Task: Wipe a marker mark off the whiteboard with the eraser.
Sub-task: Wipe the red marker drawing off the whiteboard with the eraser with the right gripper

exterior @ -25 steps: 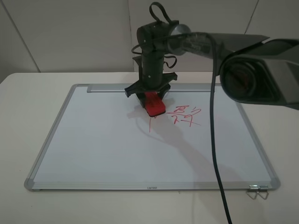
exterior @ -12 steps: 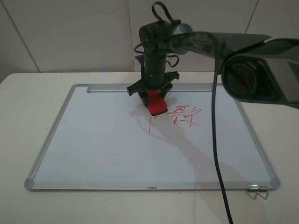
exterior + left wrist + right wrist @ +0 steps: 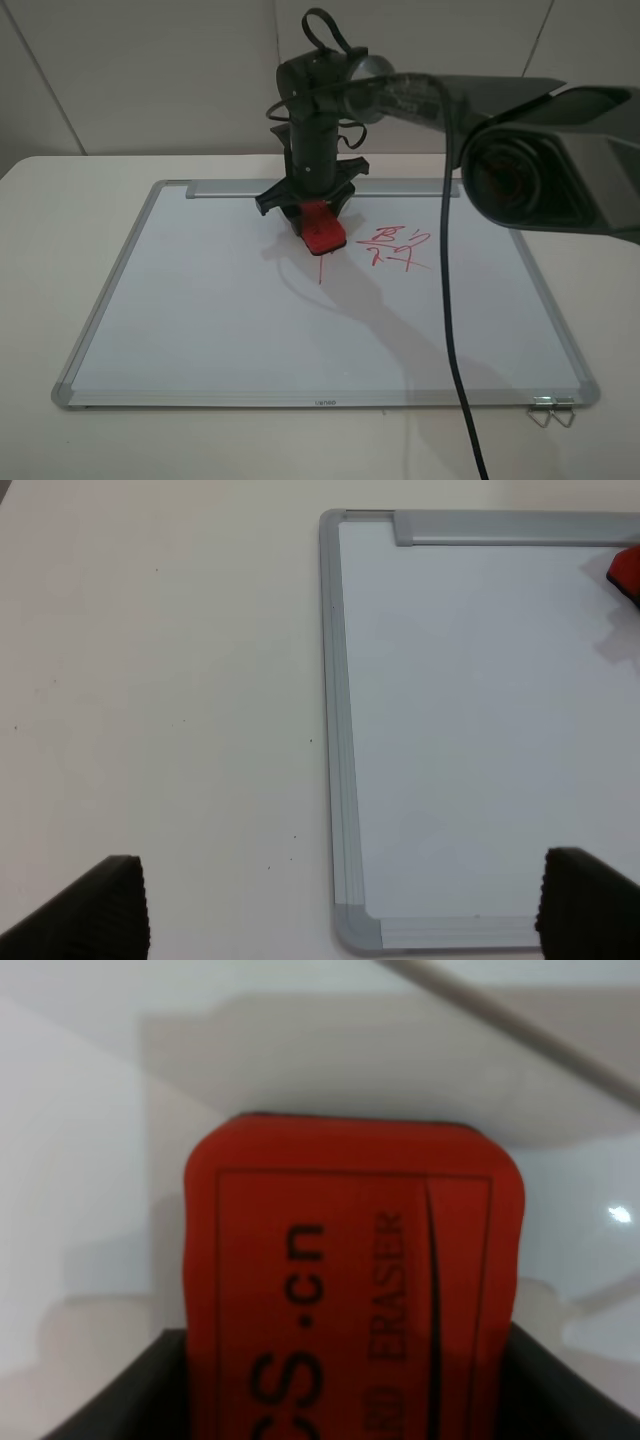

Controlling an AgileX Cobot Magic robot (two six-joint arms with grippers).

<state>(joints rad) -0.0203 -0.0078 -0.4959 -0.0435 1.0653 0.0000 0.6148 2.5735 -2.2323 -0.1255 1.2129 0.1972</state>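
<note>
Pinching the eraser [image 3: 324, 232] by its sides, right gripper [image 3: 306, 206] has a prob. light, stiff block w/ soft felt; left gripper [image 3: 345, 910] spread.

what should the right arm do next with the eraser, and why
Probably drag the eraser a short way toward the near edge of the whiteboard. The right gripper is shut on it, and the thin tail of the marker mark shows just beyond the eraser's near end, unwiped. A straight stroke should miss the other red scribble beside it.
</note>
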